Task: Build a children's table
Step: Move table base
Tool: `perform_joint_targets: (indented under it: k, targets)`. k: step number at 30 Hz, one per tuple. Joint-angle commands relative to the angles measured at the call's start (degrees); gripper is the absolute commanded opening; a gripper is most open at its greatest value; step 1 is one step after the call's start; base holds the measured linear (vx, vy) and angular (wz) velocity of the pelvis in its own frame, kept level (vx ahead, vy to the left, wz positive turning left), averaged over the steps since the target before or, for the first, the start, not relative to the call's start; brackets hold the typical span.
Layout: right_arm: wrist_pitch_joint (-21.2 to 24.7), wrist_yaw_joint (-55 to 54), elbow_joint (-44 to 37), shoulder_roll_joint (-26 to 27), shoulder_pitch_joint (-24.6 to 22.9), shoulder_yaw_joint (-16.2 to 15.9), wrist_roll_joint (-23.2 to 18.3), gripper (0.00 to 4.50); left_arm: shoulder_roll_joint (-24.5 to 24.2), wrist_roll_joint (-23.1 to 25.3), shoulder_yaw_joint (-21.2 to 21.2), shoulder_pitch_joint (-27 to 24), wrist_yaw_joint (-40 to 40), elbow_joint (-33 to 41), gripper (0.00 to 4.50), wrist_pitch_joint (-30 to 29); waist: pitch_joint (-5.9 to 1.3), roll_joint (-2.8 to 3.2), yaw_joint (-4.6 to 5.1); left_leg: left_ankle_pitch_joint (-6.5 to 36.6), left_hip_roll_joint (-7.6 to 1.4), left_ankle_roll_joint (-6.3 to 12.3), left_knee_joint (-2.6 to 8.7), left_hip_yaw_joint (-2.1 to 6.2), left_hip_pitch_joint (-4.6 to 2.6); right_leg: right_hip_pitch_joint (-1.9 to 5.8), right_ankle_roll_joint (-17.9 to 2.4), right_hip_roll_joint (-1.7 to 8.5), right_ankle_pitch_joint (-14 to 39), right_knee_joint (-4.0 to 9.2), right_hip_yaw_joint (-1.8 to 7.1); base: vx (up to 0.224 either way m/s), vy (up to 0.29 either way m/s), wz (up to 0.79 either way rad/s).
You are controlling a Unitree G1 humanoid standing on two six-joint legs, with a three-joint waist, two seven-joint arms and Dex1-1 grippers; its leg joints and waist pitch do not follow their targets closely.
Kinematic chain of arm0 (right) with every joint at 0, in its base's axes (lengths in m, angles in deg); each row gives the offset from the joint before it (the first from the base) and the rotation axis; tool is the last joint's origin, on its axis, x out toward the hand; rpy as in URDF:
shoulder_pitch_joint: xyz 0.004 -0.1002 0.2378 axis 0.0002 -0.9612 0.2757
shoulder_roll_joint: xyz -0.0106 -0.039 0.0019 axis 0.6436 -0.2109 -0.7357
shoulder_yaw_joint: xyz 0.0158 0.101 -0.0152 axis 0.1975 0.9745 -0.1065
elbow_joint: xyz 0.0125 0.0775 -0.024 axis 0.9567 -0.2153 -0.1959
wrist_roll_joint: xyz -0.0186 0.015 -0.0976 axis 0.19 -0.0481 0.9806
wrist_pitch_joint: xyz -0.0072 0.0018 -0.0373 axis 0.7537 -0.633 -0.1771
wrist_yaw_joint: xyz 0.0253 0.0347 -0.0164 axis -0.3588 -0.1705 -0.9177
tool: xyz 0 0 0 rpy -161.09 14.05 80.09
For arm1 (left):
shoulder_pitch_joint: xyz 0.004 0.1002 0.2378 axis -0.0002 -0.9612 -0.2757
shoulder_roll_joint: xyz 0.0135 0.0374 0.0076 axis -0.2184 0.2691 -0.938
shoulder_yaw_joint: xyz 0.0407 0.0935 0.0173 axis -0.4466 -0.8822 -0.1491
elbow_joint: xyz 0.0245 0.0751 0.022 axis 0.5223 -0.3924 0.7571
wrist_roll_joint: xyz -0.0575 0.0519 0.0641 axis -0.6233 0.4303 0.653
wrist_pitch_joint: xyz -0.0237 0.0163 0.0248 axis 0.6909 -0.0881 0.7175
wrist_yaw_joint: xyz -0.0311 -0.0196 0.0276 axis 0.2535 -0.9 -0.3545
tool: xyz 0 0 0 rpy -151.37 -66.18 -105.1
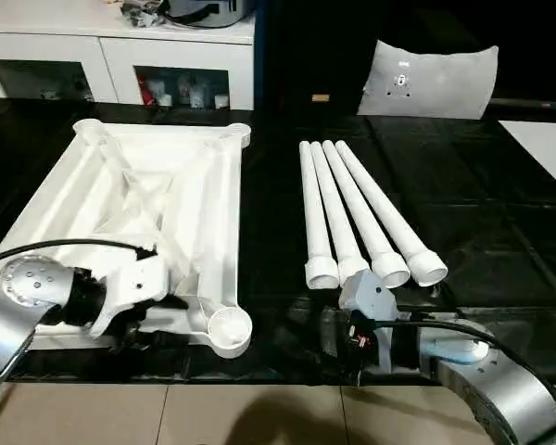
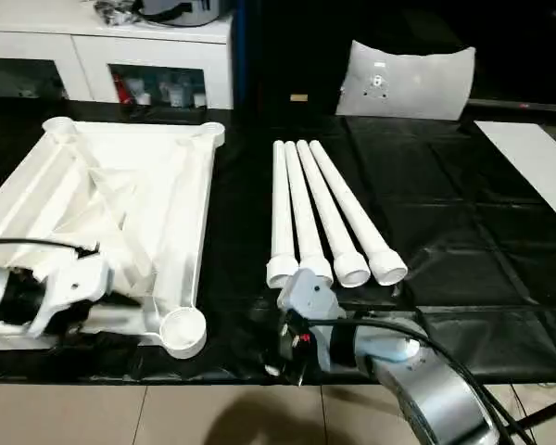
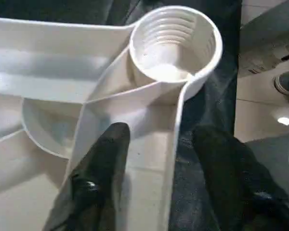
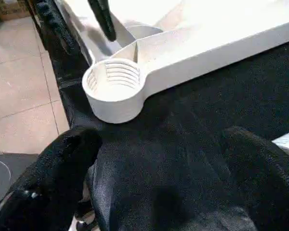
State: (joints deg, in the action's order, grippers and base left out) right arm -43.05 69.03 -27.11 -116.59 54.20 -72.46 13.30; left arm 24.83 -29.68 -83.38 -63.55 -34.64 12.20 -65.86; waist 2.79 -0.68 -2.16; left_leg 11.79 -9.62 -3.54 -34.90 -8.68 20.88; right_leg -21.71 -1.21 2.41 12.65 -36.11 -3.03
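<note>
On the left, top (image 1: pixel 157 185) upside down so sockets face up; left gripper (image 3: pixel 159 144) fingers astride its near rim, not clamped; right gripper (image 4: pixel 159 159) wide apart near legs (image 1: pixel 361 218)

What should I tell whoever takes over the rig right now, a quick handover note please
Left hand: fingers straddle the tabletop's near edge wall beside the threaded corner socket; grip not confirmed.
Right hand: open, empty, over the black mat just before the legs' wide ends.
Tabletop lies underside up on the left; four legs lie side by side to its right.
Done: parts laid out.
Left: fit all four legs into the sockets.
</note>
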Motion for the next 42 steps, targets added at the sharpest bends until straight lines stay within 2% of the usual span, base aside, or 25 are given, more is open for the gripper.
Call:
perform_joint_targets:
  k: [1, 3, 5, 6, 9, 15, 16, 17, 18, 19, 21, 22, 24, 27, 28, 30, 31, 32, 34, 37, 39, 41, 42]
  targets:
    - [0.6, -0.2, -0.6, 0.2, 1.0, -0.3, -0.9, 4.50, -0.6, 1.1, -0.4, 0.2, -0.7, -0.7, 2.11, 1.0, -2.53, 1.18, -0.21, 13.9, -3.60, -1.11, 5.19, 1.14, -0.86, 1.96, -11.6, 5.61, 9.4, 4.36, 3.64, 0.000, 0.000, 0.00]
    - [0.9, 0.1, -0.8, 0.2, 1.0, -0.3, -1.3, 4.50, -0.5, 1.5, -0.4, 0.1, -0.4, -1.1, 1.94, 1.5, -2.52, 1.17, -0.24, 13.9, -3.62, -1.05, 5.21, 1.17, -0.83, 1.97, -11.4, 5.64, 9.7, 4.40, 3.67, 0.000, 0.000, 0.00]
    - [-0.2, 0.3, -0.7, 0.4, 1.3, -0.6, -0.6, 4.50, 0.7, 4.3, -0.6, 0.8, 2.8, -4.1, 1.81, 5.7, -2.53, 1.22, -0.26, 13.8, -3.59, -0.90, 5.13, 1.13, -0.78, 1.92, -11.3, 5.52, 9.3, 4.49, 3.66, 0.000, 0.000, 0.00]
    - [-0.5, 0.3, -0.6, 0.5, 1.3, -0.7, -0.3, 4.50, 1.0, 4.7, -0.6, 1.0, 3.3, -4.7, 1.71, 6.2, -2.61, 1.03, -0.37, 13.6, -3.59, -0.86, 5.11, 1.10, -0.83, 1.99, -11.1, 5.64, 9.1, 4.43, 3.72, 0.000, 0.000, 0.00]
    - [-0.9, 0.5, -0.3, 0.4, 1.2, -1.0, 0.2, 4.50, 1.3, 4.3, -0.6, 0.9, 2.8, -4.6, 1.41, 5.1, -2.60, 1.26, -0.59, 13.4, -3.73, -1.09, 5.20, 1.07, -0.93, 1.86, -11.4, 5.65, 8.4, 4.26, 3.72, 0.000, 0.000, 0.00]
    - [-0.2, 0.5, 0.2, 0.1, 1.7, -1.6, 0.5, 4.50, 2.0, 4.8, -1.0, 0.4, 2.1, -4.9, 0.98, 5.0, -2.38, 1.26, -0.93, 15.2, -3.67, -1.46, 5.29, 1.02, -1.04, 1.74, -10.8, 5.70, 11.7, 4.58, 3.88, 0.000, 0.000, 0.00]
    - [-0.1, 0.5, 0.3, 0.1, 1.8, -1.6, 0.5, 4.50, 2.3, 5.0, -1.1, 0.6, 2.3, -5.1, 0.93, 5.3, -2.27, 1.26, -0.99, 16.6, -3.67, -1.71, 5.37, 1.03, -1.25, 1.62, -10.4, 5.68, 13.9, 4.79, 3.94, 0.000, 0.000, 0.00]
    - [0.0, 0.5, 0.3, 0.2, 1.9, -1.6, 0.5, 4.50, 2.5, 5.2, -1.2, 0.7, 2.6, -5.3, 0.85, 5.5, -2.27, 1.26, -0.99, 16.6, -3.67, -1.71, 5.37, 1.03, -1.25, 1.62, -10.4, 5.68, 13.9, 4.79, 3.94, 0.000, 0.000, 0.00]
    - [0.1, 0.4, 0.3, 0.3, 2.0, -1.6, 0.4, 4.50, 3.0, 5.4, -1.2, 1.0, 3.0, -5.8, 0.73, 5.9, -2.07, 1.31, -1.11, 18.2, -3.66, -1.94, 5.42, 0.99, -1.44, 1.43, -9.9, 5.70, 16.8, 5.17, 4.05, 0.000, 0.000, 0.00]
    - [0.1, 0.3, 0.5, 0.4, 2.1, -1.6, 0.5, 4.50, 3.4, 5.5, -1.3, 1.4, 3.2, -6.2, 0.55, 5.8, -2.10, 1.54, -1.29, 18.7, -3.68, -2.12, 5.43, 1.09, -1.56, 1.40, -9.5, 5.86, 18.0, 5.21, 4.12, 0.000, 0.000, 0.00]
    - [0.1, 0.0, 0.6, 0.6, 2.2, -1.5, 0.6, 4.50, 4.5, 5.5, -1.2, 2.1, 3.8, -7.1, 0.51, 6.0, -2.12, 1.49, -1.34, 19.3, -3.71, -2.28, 5.49, 1.12, -1.68, 1.32, -9.4, 5.80, 18.6, 5.31, 4.14, 0.000, 0.000, 0.00]
    - [0.0, -0.2, 0.7, 0.8, 2.2, -1.4, 0.6, 4.50, 5.3, 5.5, -1.1, 2.5, 4.4, -7.8, 0.29, 6.3, -2.15, 1.49, -1.32, 19.0, -3.67, -2.30, 5.48, 1.10, -1.61, 1.39, -9.4, 5.78, 18.2, 5.28, 4.16, 0.000, 0.000, 0.00]
    - [-0.1, -0.8, 1.1, 1.2, 2.3, -1.0, 0.8, 4.50, 7.8, 6.2, -0.7, 4.7, 6.9, -11.1, 0.17, 9.3, -2.21, 1.54, -1.34, 17.8, -3.57, -2.14, 5.42, 1.05, -1.42, 1.52, -9.6, 5.74, 16.7, 5.32, 4.14, 0.000, 0.000, 0.00]
    - [-0.2, -1.7, 1.7, 1.5, 2.5, -0.7, 1.2, 4.50, 10.5, 6.2, -0.7, 7.7, 7.5, -15.1, 0.12, 11.7, -2.71, 1.39, -1.40, 15.2, -3.59, -2.09, 5.21, 1.05, -1.20, 2.02, -9.9, 5.89, 13.1, 4.80, 4.11, 0.000, 0.000, 0.00]
    - [-0.3, -1.9, 1.9, 1.7, 2.7, -0.6, 1.3, 4.50, 11.1, 6.5, -1.0, 8.5, 7.2, -16.2, 0.05, 12.1, -2.68, 1.43, -1.27, 13.9, -3.47, -1.82, 5.22, 1.09, -0.88, 2.25, -9.9, 5.83, 11.5, 4.71, 4.09, 0.000, 0.000, 0.00]
    - [-0.6, -2.7, 2.3, 2.0, 2.8, -0.3, 1.8, 4.50, 12.5, 7.2, -2.0, 10.5, 6.4, -18.6, 0.05, 13.4, -3.01, 1.37, -0.96, 11.5, -3.39, -1.47, 4.91, 0.94, -0.86, 2.38, -10.4, 5.67, 7.4, 4.44, 4.04, 0.000, 0.000, 0.00]
    - [-0.7, -3.4, 2.7, 2.3, 2.9, 0.2, 1.9, 4.50, 13.6, 7.7, -2.6, 11.9, 6.2, -20.2, 0.05, 13.8, -3.26, 1.39, -0.98, 9.4, -3.31, -1.10, 4.62, 0.81, -0.82, 2.48, -11.1, 5.67, 4.0, 4.09, 4.02, 0.000, 0.000, 0.00]
    - [-0.7, -3.5, 2.7, 2.3, 2.9, 0.2, 2.0, 4.50, 13.8, 7.7, -2.7, 12.1, 6.2, -20.4, 0.05, 13.9, -3.16, 1.39, -0.98, 8.9, -3.33, -0.87, 4.64, 0.77, -0.78, 2.43, -11.4, 5.64, 3.0, 4.11, 4.00, 0.000, 0.000, 0.00]
    - [-0.7, -4.5, 3.1, 2.6, 3.1, 0.7, 2.3, 4.50, 14.9, 8.0, -3.3, 13.4, 5.4, -21.7, 0.05, 14.3, -3.45, 1.50, -1.15, 6.4, -3.35, -0.24, 4.36, 0.64, -0.67, 2.63, -12.4, 5.54, -1.4, 3.65, 3.92, 0.000, 0.000, 0.00]
    - [-0.4, -6.3, 3.2, 3.8, 3.4, 2.0, 2.0, 4.50, 14.5, 9.2, -3.8, 13.6, 5.0, -22.6, 0.05, 14.8, -3.27, 1.87, -1.24, 8.1, -3.47, -0.46, 4.47, 0.62, -0.83, 2.54, -12.8, 5.58, -0.4, 3.74, 3.84, 0.000, 0.000, 0.00]
    - [0.0, -7.1, 3.4, 4.9, 3.5, 3.1, 1.0, 4.50, 14.3, 9.2, -3.7, 13.5, 4.8, -22.6, 0.05, 15.1, -3.09, 1.81, -1.18, 9.8, -3.56, -0.87, 4.64, 0.61, -0.87, 2.46, -12.7, 5.62, 2.2, 3.96, 3.87, 0.000, 0.000, 0.00]
    - [1.2, -7.4, 3.5, 6.7, 3.6, 5.1, -1.9, 4.50, 13.9, 6.7, -3.0, 12.9, 2.2, -21.3, 0.46, 12.6, -3.01, 1.88, -1.24, 11.2, -3.64, -1.29, 4.78, 0.63, -1.04, 2.38, -12.6, 5.72, 4.6, 4.16, 3.92, 0.000, 0.000, 0.00]
    - [1.0, -7.6, 3.5, 7.1, 3.8, 5.5, -2.4, 4.50, 13.8, 5.6, -2.4, 12.7, 1.4, -20.7, 0.46, 11.9, -3.04, 2.02, -1.22, 11.5, -3.66, -1.55, 4.80, 0.61, -1.10, 2.34, -12.6, 5.70, 4.8, 4.11, 3.96, 0.000, 0.000, 0.00]
